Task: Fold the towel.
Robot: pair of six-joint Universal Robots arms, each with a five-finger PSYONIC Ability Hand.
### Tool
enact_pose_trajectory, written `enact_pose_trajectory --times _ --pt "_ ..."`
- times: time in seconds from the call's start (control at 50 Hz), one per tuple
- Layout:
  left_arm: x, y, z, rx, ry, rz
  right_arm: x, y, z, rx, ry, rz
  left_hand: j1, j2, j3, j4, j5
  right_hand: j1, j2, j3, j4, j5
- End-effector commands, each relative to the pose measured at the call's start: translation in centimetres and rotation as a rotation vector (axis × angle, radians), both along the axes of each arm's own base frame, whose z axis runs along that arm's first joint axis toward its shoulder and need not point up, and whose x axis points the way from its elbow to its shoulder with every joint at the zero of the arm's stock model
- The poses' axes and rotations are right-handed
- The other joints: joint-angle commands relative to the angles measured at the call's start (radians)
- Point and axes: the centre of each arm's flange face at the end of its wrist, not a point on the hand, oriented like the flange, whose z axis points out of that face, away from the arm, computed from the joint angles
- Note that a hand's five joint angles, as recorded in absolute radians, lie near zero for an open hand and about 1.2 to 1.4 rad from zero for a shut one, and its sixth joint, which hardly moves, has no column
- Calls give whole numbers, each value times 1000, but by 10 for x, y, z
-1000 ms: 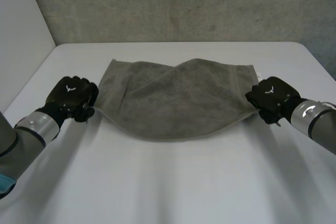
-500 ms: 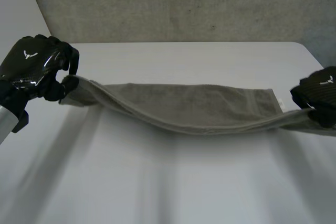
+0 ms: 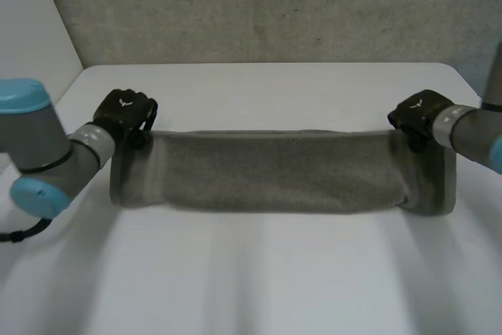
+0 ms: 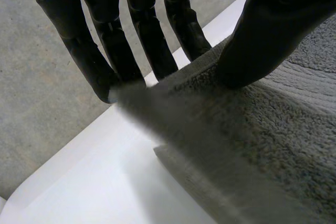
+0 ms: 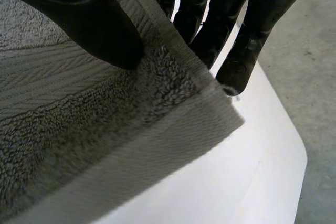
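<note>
Grey towel is stretching over the counter; left hand and right hand are pinching its end corners, cloth partly hiding their fingertips.

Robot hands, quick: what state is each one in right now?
Left robot hand: shut, pinching a corner of the towel.
Right robot hand: shut, pinching the towel's opposite corner.

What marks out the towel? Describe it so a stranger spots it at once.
Start at the white table. Across it stretches a long grey-green towel, folded into a band. It is the only cloth there, pinched at its far corners by the black left hand and right hand.
</note>
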Motion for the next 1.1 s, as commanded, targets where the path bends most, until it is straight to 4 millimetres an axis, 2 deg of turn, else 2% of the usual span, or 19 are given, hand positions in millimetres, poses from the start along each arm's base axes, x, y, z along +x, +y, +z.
enact_pose_trajectory --times 0.02,0.18,0.22,0.24,0.3,0.32,0.34,0.36,0.38,0.4,0.42,0.52,0.66,0.76,0.82,0.86,0.94,1.02,1.1 --pt "-21 -30 -7 -62 8 7 13 -24 -20 -43 -17 -32 39 41 13 39 23 73 55 50 60 50" --pt "-32 -40 -24 -67 7 1 14 -46 -33 -89 -1 -76 39 41 13 39 23 73 55 50 60 50" --pt "-35 -38 -27 -62 4 -6 14 -49 -35 -93 -4 -77 39 41 13 39 23 -32 -50 -55 -45 -54" --pt "-39 -35 -30 -56 1 -14 16 -50 -35 -99 -6 -78 39 41 13 39 23 -476 -494 -500 -489 -499" --pt "-44 -32 -31 -52 1 -23 20 -50 -32 -117 -7 -79 39 41 13 39 23 -744 -762 -767 -757 -767" --pt "-47 -29 -30 -51 -1 -20 20 -51 -31 -123 -8 -87 -54 -52 -80 -53 -70 -867 -885 -890 -880 -890" --pt "-46 -28 -30 -48 -5 3 20 -51 -31 -123 -8 -87 -360 -358 -386 -359 -376 -868 -886 -892 -881 -891" --pt "-46 -28 -30 -48 -5 3 19 -51 -28 -125 -11 -99 -363 -361 -389 -362 -379 -973 -991 -996 -986 -996" --pt "-43 -28 -32 -44 -12 34 19 -51 -28 -125 -11 -99 -802 -800 -828 -801 -818 -974 -992 -997 -987 -997" --pt "-40 -27 -30 -43 -19 64 19 -50 -27 -119 -25 -107 -1074 -1072 -1100 -1073 -1090 -1102 -1120 -1125 -1115 -1125" --pt "-40 -27 -30 -43 -19 65 19 -48 -23 -112 -49 -117 -1076 -1074 -1102 -1076 -1092 -1149 -1167 -1172 -1162 -1171" --pt "-31 -21 -8 -58 -13 130 20 -35 2 -93 -161 -142 -1091 -1089 -1117 -1091 -1107 -1149 -1167 -1172 -1162 -1171" --pt "-10 18 27 -43 -2 156 6 5 31 -57 -183 -160 -1068 -1066 -1094 -1067 -1084 -1149 -1167 -1172 -1162 -1171" --pt "3 43 38 -26 37 175 -3 53 15 36 -153 -153 -1053 -1051 -1079 -1052 -1069 -1149 -1167 -1172 -1162 -1171" --pt "9 56 38 -16 71 185 -4 61 5 51 -143 -148 -1047 -1045 -1073 -1047 -1063 -1149 -1167 -1172 -1162 -1171" --pt "11 61 39 -21 89 190 -6 72 -14 69 -119 -141 -1047 -1045 -1073 -1047 -1063 -1149 -1167 -1172 -1162 -1171" --pt "15 74 32 -23 115 194 -12 73 -29 64 -106 -156 -1050 -1048 -1076 -1049 -1066 -1149 -1167 -1172 -1162 -1171" --pt "16 79 25 -29 117 194 -34 57 -48 24 -112 -219 -1050 -1048 -1076 -1049 -1066 -1149 -1167 -1172 -1162 -1171" --pt "16 82 19 -36 120 191 -41 49 -60 5 -104 -230 -1047 -1045 -1073 -1047 -1063 -1088 -1107 -1112 -1101 -1111"
